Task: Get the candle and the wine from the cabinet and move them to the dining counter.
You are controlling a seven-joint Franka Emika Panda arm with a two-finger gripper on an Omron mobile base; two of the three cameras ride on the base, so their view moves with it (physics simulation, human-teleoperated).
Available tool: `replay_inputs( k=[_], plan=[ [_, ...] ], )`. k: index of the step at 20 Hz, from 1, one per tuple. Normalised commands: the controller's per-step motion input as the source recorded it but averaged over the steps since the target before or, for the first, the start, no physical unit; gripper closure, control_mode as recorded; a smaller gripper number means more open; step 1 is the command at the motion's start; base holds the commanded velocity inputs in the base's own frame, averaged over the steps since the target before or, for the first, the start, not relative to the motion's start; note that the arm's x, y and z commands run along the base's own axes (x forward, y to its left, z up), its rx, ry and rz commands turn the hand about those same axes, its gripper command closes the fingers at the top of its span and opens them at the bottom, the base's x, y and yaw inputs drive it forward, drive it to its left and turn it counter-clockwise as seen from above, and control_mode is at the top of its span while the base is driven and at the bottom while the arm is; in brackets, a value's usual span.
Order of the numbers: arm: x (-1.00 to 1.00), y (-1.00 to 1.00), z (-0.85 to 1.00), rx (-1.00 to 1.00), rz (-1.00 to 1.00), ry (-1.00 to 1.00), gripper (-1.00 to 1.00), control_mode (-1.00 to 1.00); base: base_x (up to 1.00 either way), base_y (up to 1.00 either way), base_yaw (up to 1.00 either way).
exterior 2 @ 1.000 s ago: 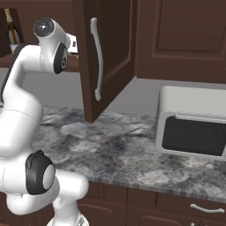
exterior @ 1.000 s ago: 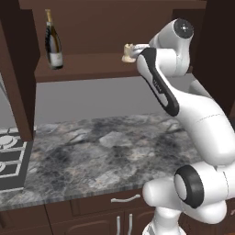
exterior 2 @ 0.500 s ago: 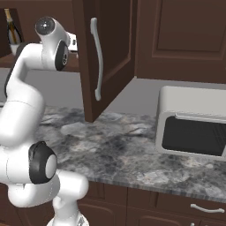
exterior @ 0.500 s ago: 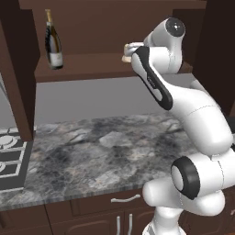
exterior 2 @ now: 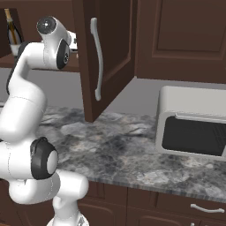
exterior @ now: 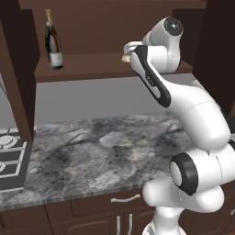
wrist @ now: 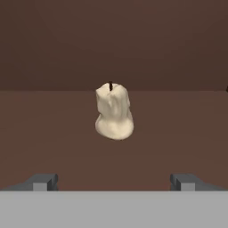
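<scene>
Right, I have the gripper [wrist: 111,181] lined up on the candle [wrist: 114,112], which stands upright on the cabinet [exterior: 96,64] shelf straight ahead of the hand, centred between the two fingers [wrist: 42,181] and not yet touched by either. The fingers are spread wide apart with nothing between them. The candle's long axis runs up and down, wick on top, so I judge a plain forward push along the shelf will bring the fingers to either side of its lumpy body. The wine [exterior: 53,42] stands upright on the same shelf, well apart from the candle, toward the cabinet's far left end.
</scene>
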Motion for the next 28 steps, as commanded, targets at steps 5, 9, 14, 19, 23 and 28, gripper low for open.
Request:
replay_inputs(
  k=[5, 9, 14, 19, 23, 28],
  plan=[
    [0.01, 0.00, -0.17, -0.01, 0.02, -0.08, -1.00, -1.00, 0.00, 0.00, 0.00],
    [0.00, 0.00, -0.24, 0.00, 0.02, -0.04, -1.00, -1.00, 0.00, 0.00, 0.00],
    [0.13, 0.00, -0.02, 0.00, 0.00, 0.00, -1.00, -1.00, 0.00, 0.00, 0.00],
    [0.27, 0.00, 0.00, 0.00, 0.00, 0.00, -1.00, -1.00, 0.00, 0.00, 0.00],
    [0.28, 0.01, 0.00, 0.00, 0.00, 0.00, -1.00, -1.00, 0.00, 0.00, 0.00],
    [0.32, 0.00, 0.00, 0.00, 0.00, 0.00, -1.00, -1.00, 0.00, 0.00, 0.00]
  ],
)
